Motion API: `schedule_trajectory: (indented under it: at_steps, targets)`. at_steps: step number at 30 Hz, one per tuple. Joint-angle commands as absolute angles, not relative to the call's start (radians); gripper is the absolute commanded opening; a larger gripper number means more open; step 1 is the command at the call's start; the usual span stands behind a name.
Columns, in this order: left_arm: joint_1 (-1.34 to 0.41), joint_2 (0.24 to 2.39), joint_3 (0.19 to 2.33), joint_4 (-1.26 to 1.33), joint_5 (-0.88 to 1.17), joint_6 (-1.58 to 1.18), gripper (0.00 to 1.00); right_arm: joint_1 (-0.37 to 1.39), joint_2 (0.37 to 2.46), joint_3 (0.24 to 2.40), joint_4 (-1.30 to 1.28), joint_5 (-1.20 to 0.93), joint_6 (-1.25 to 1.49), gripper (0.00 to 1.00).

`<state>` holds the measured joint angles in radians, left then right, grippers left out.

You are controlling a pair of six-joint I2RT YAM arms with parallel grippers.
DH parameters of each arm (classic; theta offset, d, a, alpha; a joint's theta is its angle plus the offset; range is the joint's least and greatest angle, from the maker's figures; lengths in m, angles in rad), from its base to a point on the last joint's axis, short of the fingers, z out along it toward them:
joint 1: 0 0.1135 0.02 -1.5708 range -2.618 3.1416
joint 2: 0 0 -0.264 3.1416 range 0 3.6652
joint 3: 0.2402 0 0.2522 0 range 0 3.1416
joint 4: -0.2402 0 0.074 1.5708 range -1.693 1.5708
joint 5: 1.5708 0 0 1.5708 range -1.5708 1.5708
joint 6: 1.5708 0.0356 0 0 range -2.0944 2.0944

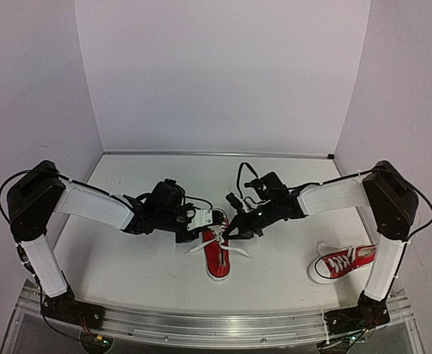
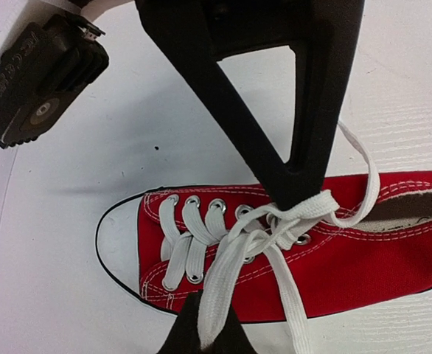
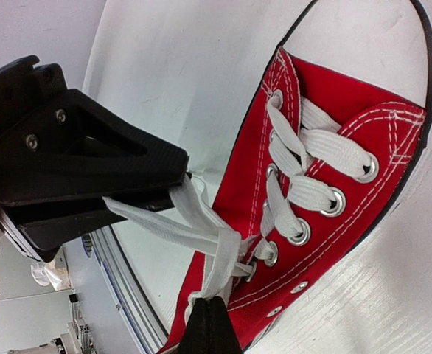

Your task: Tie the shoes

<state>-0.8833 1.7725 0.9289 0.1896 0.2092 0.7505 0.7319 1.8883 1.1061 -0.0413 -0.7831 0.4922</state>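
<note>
One red shoe (image 1: 217, 262) with white laces lies mid-table between my grippers, and shows in the left wrist view (image 2: 363, 251) and the right wrist view (image 3: 349, 125). Its laces are crossed in a loose knot (image 2: 275, 225) above the top eyelets. My left gripper (image 1: 194, 233) is shut on one lace strand (image 2: 227, 276) beside the shoe; its tips (image 2: 205, 335) pinch the strand. My right gripper (image 1: 236, 224) is shut on another lace strand (image 3: 227, 258) near the knot. Each gripper also shows in the other's wrist view, right (image 2: 302, 198) and left (image 3: 178, 188). The second shoe (image 1: 343, 262) lies apart at the right.
The second shoe rests close to the right arm's upright link (image 1: 385, 265). A metal rail (image 1: 201, 324) runs along the table's near edge. White walls (image 1: 223, 74) close the back and sides.
</note>
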Motion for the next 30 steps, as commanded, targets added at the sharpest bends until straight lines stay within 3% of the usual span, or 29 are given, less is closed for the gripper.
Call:
schedule_trajectory:
  at_steps: [1, 30]
  targets:
    - [-0.88, 1.757, 0.923, 0.187, 0.227, 0.732, 0.0, 0.724, 1.816, 1.113, -0.062, -0.732, 0.472, 0.0]
    - [-0.881, 1.689, 0.825, 0.176, 0.173, 0.672, 0.0, 0.68, 1.704, 1.015, -0.132, -0.642, 0.44, 0.0]
